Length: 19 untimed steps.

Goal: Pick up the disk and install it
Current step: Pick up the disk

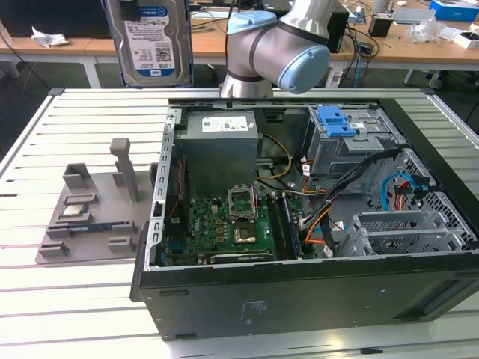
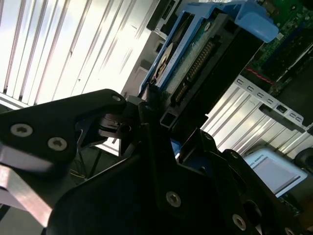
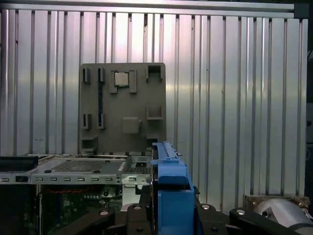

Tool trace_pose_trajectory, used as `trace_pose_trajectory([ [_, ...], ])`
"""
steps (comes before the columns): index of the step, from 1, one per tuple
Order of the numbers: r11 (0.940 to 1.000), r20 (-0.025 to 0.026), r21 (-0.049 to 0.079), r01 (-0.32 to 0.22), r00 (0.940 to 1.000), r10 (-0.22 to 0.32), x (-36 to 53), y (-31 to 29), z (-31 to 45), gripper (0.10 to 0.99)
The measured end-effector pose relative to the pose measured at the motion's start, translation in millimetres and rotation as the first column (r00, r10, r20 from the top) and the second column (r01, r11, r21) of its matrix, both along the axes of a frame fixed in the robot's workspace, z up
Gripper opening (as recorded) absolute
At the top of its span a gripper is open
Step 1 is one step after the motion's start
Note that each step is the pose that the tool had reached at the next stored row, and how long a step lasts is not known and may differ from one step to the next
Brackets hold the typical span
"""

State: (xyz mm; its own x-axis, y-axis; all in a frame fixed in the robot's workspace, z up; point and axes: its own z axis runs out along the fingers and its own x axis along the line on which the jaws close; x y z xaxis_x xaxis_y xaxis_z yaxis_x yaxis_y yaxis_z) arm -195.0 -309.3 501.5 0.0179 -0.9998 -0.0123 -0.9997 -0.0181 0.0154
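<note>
case: open tower lying on your slatted table, inside exposed.
disk: held aloft, upright, at 11 o'clock from the case in the exterior view.
gripper: your jaws clamped on the disk's blue rails.

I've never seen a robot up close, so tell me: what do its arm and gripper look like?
The arm is a chain of thick, rounded silver-grey tubes, with pale blue caps on its joints. The gripper is matte black, built from flat, angular plates fastened with small silver screws.
</note>
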Motion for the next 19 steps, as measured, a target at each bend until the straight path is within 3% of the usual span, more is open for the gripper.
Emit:
trace_pose_trajectory([
  [7,1.0000,0.0001,0.000,0.000,1.0000,0.000,31.1,0.6,0.0,0.365],
  [14,1.0000,0.0001,0.000,0.000,1.0000,0.000,55.1,0.9,-0.1,0.365],
  [19,1.0000,0.0000,-0.001,0.000,1.0000,0.000,82.4,1.1,0.0,0.365],
])
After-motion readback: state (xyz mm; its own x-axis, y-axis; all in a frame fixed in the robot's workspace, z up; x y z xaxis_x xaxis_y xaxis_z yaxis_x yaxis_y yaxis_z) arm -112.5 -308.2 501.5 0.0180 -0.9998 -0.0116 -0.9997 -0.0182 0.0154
